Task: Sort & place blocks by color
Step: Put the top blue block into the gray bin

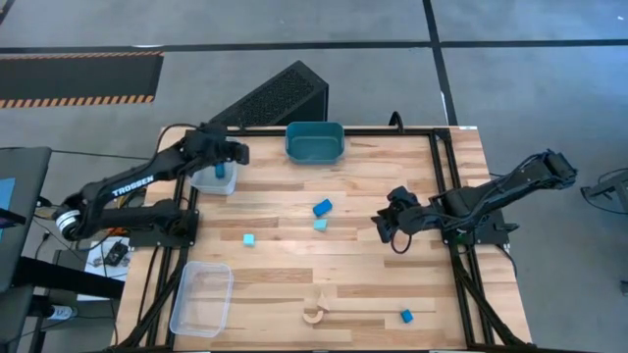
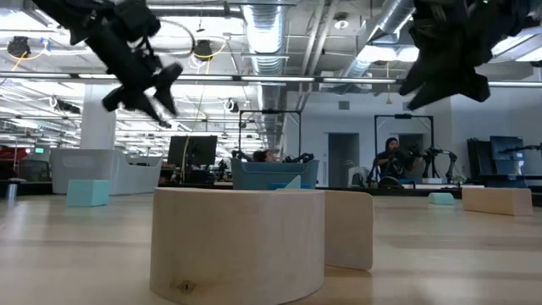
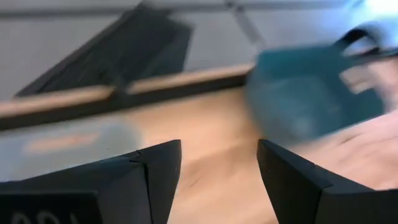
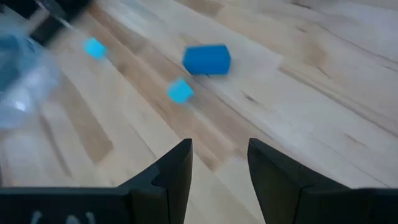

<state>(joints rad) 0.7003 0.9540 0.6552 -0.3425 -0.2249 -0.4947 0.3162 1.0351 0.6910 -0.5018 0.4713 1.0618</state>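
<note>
Nearest the low camera, tan arch block (image 2: 238, 244). Largest: wooden table (image 1: 353, 284). "TROSSEN" lettered on left arm (image 1: 130, 183). Left gripper (image 1: 232, 152) over small clear tray (image 1: 213, 177), fingers apart, empty. Right gripper (image 4: 219, 163) parted, empty, near darker blue block (image 4: 207, 59) and cyan block (image 4: 180, 91).

Overhead looking down, low level across table (image 1: 373, 186), two wrist close-ups

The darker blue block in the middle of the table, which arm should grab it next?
Probably right: the right gripper hovers open, facing the darker blue block. The left gripper is over the clear tray.
</note>
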